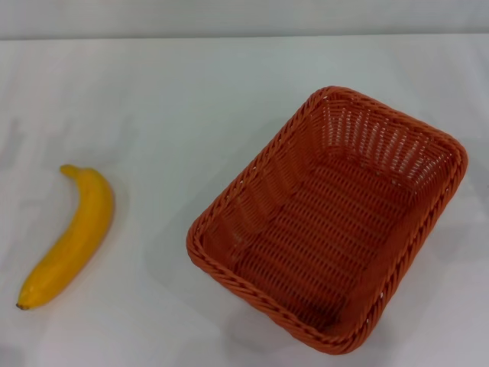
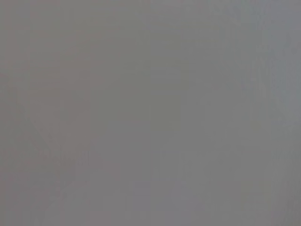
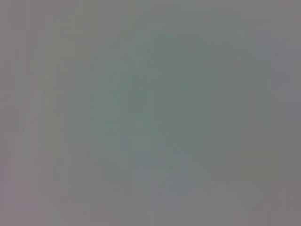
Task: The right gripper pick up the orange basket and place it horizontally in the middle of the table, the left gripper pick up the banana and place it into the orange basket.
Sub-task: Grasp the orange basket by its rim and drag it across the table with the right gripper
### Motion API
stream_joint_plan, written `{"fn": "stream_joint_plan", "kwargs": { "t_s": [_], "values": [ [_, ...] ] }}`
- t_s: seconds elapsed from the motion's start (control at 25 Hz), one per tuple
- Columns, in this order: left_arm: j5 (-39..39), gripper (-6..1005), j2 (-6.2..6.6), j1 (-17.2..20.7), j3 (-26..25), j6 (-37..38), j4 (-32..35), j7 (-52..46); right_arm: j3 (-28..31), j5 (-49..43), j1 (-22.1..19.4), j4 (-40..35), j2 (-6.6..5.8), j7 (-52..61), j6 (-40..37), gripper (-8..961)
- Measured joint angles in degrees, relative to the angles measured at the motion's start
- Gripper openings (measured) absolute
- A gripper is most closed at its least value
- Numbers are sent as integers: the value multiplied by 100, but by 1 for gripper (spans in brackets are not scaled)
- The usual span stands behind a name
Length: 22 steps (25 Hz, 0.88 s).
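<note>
In the head view the orange basket (image 1: 328, 218) stands on the white table (image 1: 191, 99), right of centre, turned at an angle with one corner toward the front. It holds nothing. A yellow banana (image 1: 70, 237) lies at the left side of the table, its dark tip toward the front. Neither gripper appears in the head view. Both wrist views give only a plain grey field with no object or finger in it.
The table's far edge (image 1: 244, 37) runs along the top of the head view against a pale wall. Bare white surface lies between the banana and the basket.
</note>
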Motion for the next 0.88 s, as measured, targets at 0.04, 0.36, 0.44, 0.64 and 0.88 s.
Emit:
{"fn": "stream_joint_plan", "kwargs": {
  "t_s": [0.04,0.36,0.44,0.64,0.88],
  "values": [
    [-10,857,5,0,-4,7,-5,-9,0,0,0,0,0,0,0,855],
    [-73,820,58,2,0,33,-52,-180,0,0,-1,-60,-18,-8,-103,852],
    [-43,810,86,-2,5,36,-151,-411,0,0,3,-81,-21,-17,-103,852],
    [154,787,104,-83,7,91,-574,-917,0,0,17,-139,-20,-5,-88,850],
    [1143,758,108,-297,16,270,-1976,-2735,-29,0,100,-149,-26,-24,-33,849]
  ]
}}
